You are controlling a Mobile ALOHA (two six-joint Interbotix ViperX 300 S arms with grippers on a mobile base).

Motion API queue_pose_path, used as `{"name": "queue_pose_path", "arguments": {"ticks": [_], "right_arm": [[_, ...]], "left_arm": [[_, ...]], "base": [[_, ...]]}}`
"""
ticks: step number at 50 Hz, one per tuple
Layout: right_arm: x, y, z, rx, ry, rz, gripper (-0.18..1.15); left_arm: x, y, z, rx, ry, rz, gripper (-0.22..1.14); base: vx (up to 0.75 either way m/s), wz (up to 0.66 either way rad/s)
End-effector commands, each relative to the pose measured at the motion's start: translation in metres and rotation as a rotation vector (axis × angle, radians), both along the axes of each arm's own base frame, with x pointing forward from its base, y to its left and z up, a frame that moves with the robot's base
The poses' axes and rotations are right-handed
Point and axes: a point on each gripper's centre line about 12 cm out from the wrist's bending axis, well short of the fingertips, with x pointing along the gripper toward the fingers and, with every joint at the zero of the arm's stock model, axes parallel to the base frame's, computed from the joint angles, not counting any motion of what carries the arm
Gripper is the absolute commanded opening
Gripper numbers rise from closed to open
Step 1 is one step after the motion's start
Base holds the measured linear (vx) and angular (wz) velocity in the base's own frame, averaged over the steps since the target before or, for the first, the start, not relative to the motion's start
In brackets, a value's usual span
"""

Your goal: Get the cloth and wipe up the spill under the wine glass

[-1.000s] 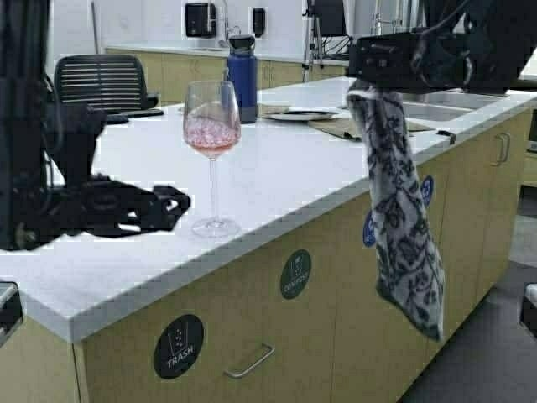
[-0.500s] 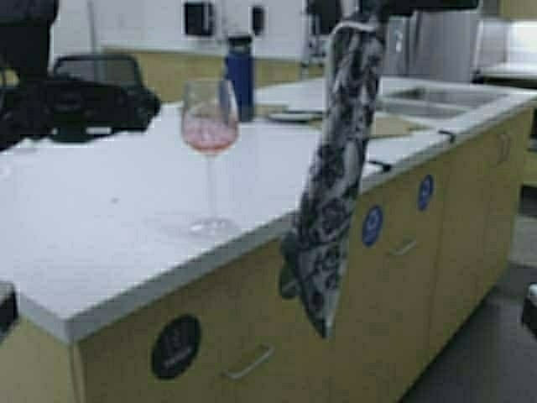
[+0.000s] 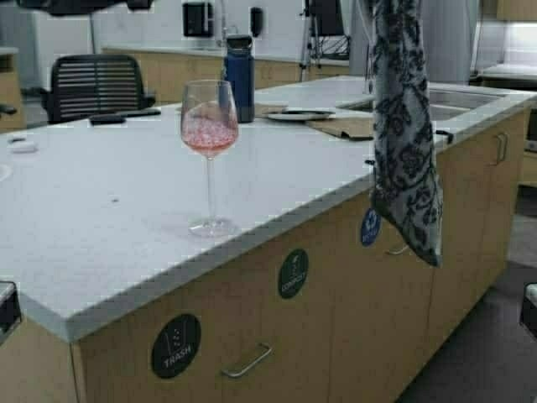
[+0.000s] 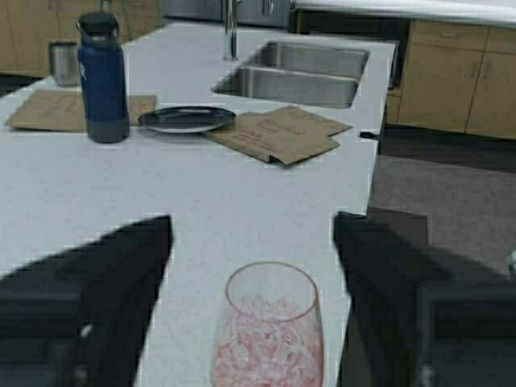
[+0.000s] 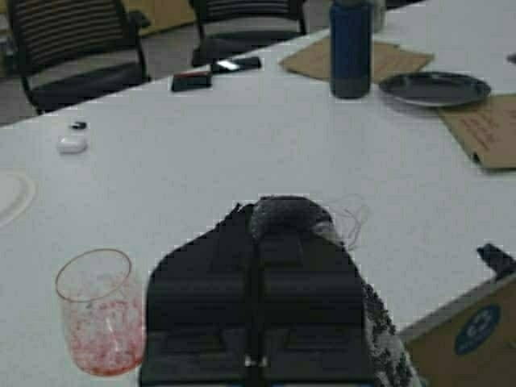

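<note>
The wine glass (image 3: 211,126) stands upright on the white counter (image 3: 101,218) near its front edge, pinkish-red liquid in its bowl. Any spill around its foot (image 3: 212,225) is too faint to make out. My left gripper (image 4: 251,242) hovers open above and to the left of the glass (image 4: 268,339), one finger (image 4: 89,298) to each side, touching nothing. My right gripper (image 5: 258,242) is shut on the cloth (image 5: 284,214), high above the counter, right of the glass (image 5: 101,322). The patterned cloth (image 3: 404,143) hangs limp from the top of the high view, past the counter edge.
Behind the glass stand a dark blue bottle (image 3: 241,77), a dark plate (image 3: 299,113) and brown paper sheets (image 3: 346,126). A sink (image 3: 449,99) is at the far right. A black chair (image 3: 94,84) and small items sit at the far left.
My left arm has risen from counter level beside the glass to above it. My right arm has lifted the cloth higher; it swung left over the edge, then back right.
</note>
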Motion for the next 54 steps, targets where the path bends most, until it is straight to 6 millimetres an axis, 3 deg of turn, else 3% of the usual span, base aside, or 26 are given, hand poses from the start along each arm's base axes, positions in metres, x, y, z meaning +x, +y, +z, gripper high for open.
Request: {"name": "queue_pose_path", "arguments": {"ticks": [1,16,27,54], "right_arm": [[-0.008,-0.002,0.030,0.022,-0.061,0.007,0.07],[-0.026,-0.010,0.054,0.027,-0.116,0.011,0.07],[-0.033,-0.013,0.061,0.002,-0.134,0.013,0.07],[-0.034,-0.013,0.057,-0.003,-0.127,0.012,0.07]], "left_arm": [[-0.001,0.001,0.039,-0.004,-0.036,0.008,0.95],[-0.018,0.008,0.097,-0.032,-0.121,0.014,0.95],[-0.029,0.013,0.122,-0.033,-0.134,0.021,0.95],[-0.031,0.014,0.114,-0.023,-0.118,0.022,0.95]], "base": [[0.00,0.00],[0.00,0.00],[0.00,0.00],[0.00,0.00]]}}
